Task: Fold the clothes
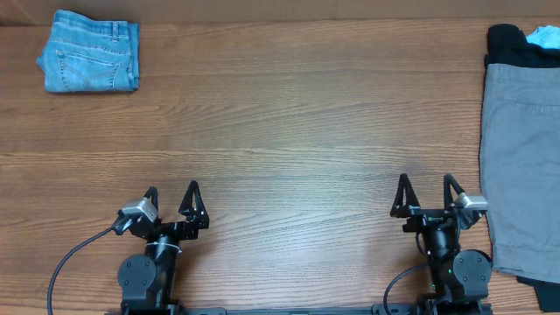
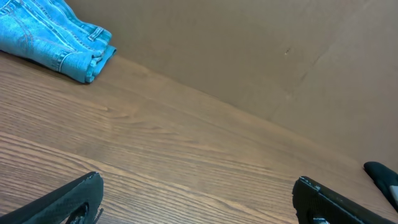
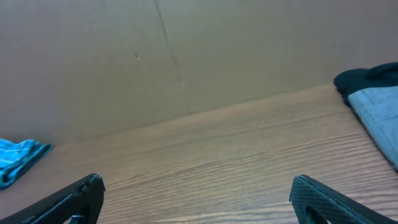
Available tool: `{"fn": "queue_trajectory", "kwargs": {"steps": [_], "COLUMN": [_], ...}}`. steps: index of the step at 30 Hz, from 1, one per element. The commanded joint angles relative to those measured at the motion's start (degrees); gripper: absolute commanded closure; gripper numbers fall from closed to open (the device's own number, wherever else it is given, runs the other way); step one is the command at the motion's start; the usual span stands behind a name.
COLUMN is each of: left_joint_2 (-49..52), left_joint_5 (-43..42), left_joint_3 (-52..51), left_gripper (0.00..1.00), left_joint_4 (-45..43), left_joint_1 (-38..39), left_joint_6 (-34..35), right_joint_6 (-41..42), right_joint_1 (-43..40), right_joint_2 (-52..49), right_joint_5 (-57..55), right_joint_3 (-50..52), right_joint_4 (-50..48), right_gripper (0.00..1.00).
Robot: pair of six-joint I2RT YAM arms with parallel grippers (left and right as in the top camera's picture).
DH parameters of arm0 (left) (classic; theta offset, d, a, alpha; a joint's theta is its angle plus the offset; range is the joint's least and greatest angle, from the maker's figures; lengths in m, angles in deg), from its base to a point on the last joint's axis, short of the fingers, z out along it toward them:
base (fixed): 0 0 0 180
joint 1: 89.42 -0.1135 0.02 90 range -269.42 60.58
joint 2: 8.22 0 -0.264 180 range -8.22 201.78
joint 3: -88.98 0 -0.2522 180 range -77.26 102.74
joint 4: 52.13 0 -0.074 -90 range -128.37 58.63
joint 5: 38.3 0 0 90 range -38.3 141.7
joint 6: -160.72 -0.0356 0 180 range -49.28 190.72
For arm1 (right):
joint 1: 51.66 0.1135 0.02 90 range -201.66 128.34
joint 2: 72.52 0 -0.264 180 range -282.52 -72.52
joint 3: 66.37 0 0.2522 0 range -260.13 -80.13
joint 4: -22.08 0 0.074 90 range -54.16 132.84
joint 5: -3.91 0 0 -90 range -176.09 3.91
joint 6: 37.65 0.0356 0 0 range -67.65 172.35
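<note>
Clothes [image 1: 523,166] (grey) atop black garment [image 1: 507,45]

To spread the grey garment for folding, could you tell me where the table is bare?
Bare: the table between the denim jeans and the grey garment, down to the left gripper and right gripper. Crowded: the right edge, grey garment atop a black garment.

No text, label, brand, number or sign can be read in any of the views. The folded denim jeans [image 1: 90,52], at about ten o'clock on the table [image 1: 289,131], show only stitching and a back pocket. The grey clothes [image 1: 523,166], at three o'clock, show plain cloth with seams.
</note>
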Motion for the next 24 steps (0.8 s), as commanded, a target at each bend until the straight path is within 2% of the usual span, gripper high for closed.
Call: {"fn": "queue_trajectory", "kwargs": {"steps": [1,6,13,19,24], "left_joint_2": [-0.5,-0.5,-0.5,-0.5,-0.5], "left_joint_5": [-0.85,-0.85,-0.85,-0.85,-0.85], "left_joint_3": [-0.2,-0.2,-0.2,-0.2,-0.2], "left_gripper": [0.0,0.0,0.0,0.0,0.0], "left_joint_4": [-0.02,-0.02,-0.02,-0.02,-0.02], "left_joint_1": [0.37,0.37,0.37,0.37,0.37], "left_joint_6": [0.52,0.52,0.52,0.52,0.52], "right_joint_6": [5.73,12.17,12.66,7.19,2.51], "right_joint_1": [-0.22,-0.22,-0.17,-0.17,-0.17], "right_joint_2": [0.46,0.46,0.35,-0.15,-3.98], "right_joint_5": [7.58,9.84,10.91,4.61,0.07], "right_joint_3": [0.61,0.61,0.59,0.37,-4.48], "right_joint_4": [0.5,-2.03,-12.68,-17.77,-19.39], "right_gripper": [0.0,0.0,0.0,0.0,0.0]}}
